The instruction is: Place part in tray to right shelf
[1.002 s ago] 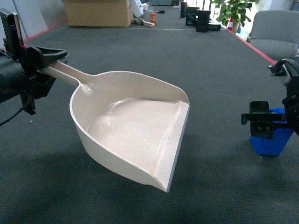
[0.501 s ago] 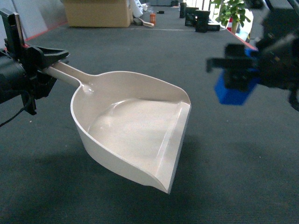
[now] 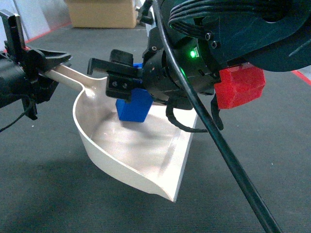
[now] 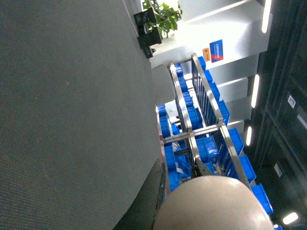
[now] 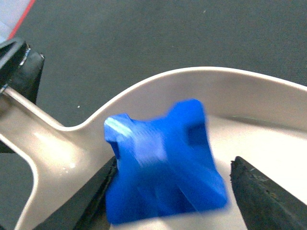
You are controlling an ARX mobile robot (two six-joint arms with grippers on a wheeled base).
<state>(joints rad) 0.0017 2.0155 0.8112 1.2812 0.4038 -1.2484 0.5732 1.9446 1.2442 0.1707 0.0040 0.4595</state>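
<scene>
The beige tray [image 3: 146,160] hangs tilted above the dark carpet, with my left gripper [image 3: 43,68] shut on its long handle at the left. My right gripper [image 3: 127,92] has reached across and hovers over the tray's back end. The blue part [image 3: 133,107] is just under it, inside the tray's walls. In the right wrist view the part [image 5: 163,163] is motion-blurred between the black fingers [image 5: 259,191], with a clear gap on the right side, so that gripper [image 5: 172,189] is open. The right shelf [image 4: 192,139] shows in the left wrist view, beyond the tray handle's end [image 4: 216,206].
My right arm, with a red block [image 3: 240,87] and a black cable [image 3: 228,155], fills the upper right of the head view. A cardboard box [image 3: 102,12] stands far back. Blue crates [image 4: 240,163] fill the steel rack. Dark carpet [image 3: 48,194] lies all around.
My right arm swung from the far right across to above the tray, carrying the part. Its fingers now stand apart from the part. The left gripper and tray stayed put.
</scene>
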